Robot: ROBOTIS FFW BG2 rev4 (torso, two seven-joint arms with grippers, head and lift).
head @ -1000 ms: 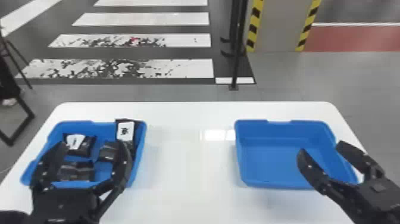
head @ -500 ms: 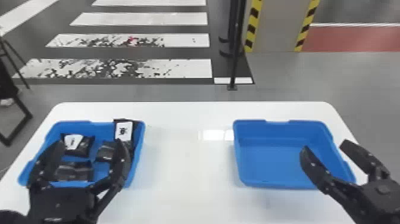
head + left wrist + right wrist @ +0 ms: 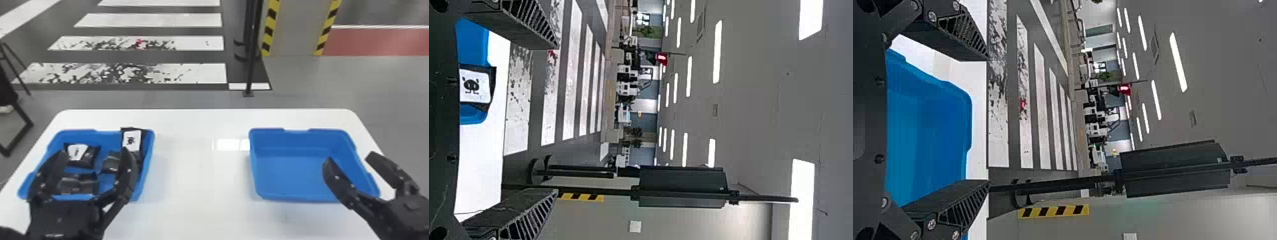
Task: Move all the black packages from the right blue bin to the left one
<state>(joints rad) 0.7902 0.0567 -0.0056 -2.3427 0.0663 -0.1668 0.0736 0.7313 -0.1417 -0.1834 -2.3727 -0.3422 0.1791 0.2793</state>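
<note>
"Claws?"
"Left gripper (image 3: 93,152) over the left bin (image 3: 108,135), fingers wide apart, empty; right gripper (image 3: 348,158), spread slightly less and empty, well right of that bin, over the right bin (image 3: 287,175)."
"Black packages (image 3: 84,162)?"
"Inside the left bin, partly behind the left gripper's fingers."
"Obstacles?"
"Beyond it and rightward, past the table (image 3: 198,185): a black pole (image 3: 251,63), then a striped pillar (image 3: 298,32)."

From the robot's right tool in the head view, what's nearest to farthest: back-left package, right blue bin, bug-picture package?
1. Right blue bin, by the right tool
2. Bug-picture package, left bin's right side
3. Back-left package, left bin's left side
</note>
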